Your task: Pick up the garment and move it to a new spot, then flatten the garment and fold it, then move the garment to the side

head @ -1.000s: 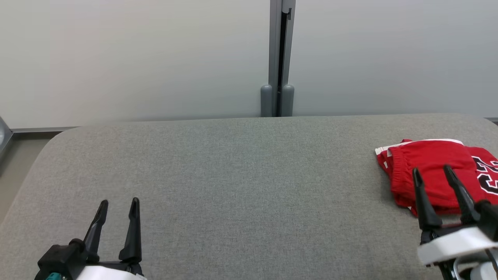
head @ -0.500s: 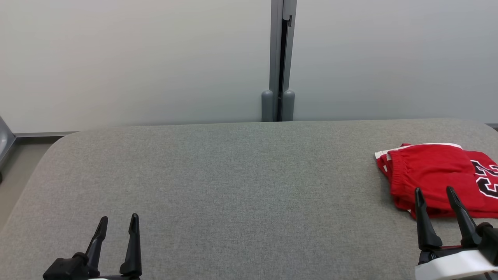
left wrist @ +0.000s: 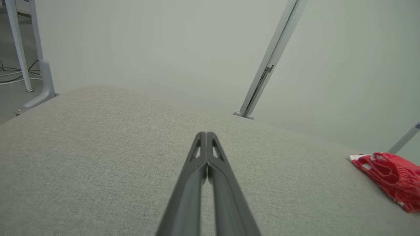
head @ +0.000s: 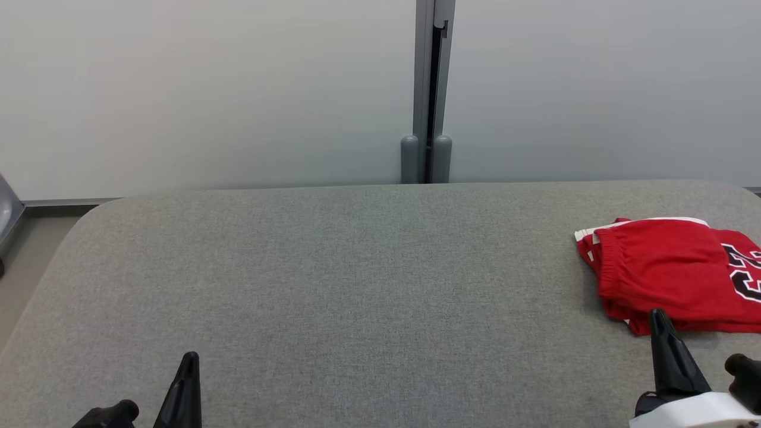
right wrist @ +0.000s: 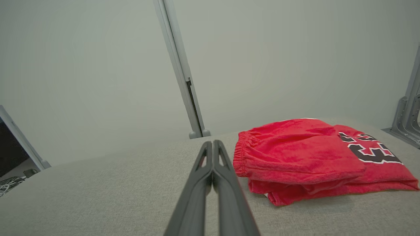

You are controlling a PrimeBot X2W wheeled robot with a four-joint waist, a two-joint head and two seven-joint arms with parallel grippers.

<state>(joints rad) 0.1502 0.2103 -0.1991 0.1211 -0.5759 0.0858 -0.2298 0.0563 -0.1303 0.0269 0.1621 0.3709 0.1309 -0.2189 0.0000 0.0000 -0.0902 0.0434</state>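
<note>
Pale grey wall panels point(head: 208, 89) run right across the back, split by a grey upright post point(head: 433, 89) with two rounded feet at its base. In front of them, the wide counter point(head: 357, 285), covered in grey woven fabric with rounded corners, takes up most of the scene.

Over on the robot's right side of the counter, there's the garment point(head: 660, 267): red shorts folded into a neat stack, lying flat on the fabric. The gathered elastic waistband faces the middle of the counter, there's a strip of white trim along the far edge, and black-and-white lettering on the outer part, which runs off the head view's right edge.

Now the right gripper point(right wrist: 212, 142): both dark fingers pressed together, clenched on nothing. Its tip sits just beside the garment's near edge, on the waistband side.

The left gripper point(left wrist: 206, 134) is the same, fingers pinched tight with nothing between them. It hangs low at the near left of the counter, well apart from the garment.
</note>
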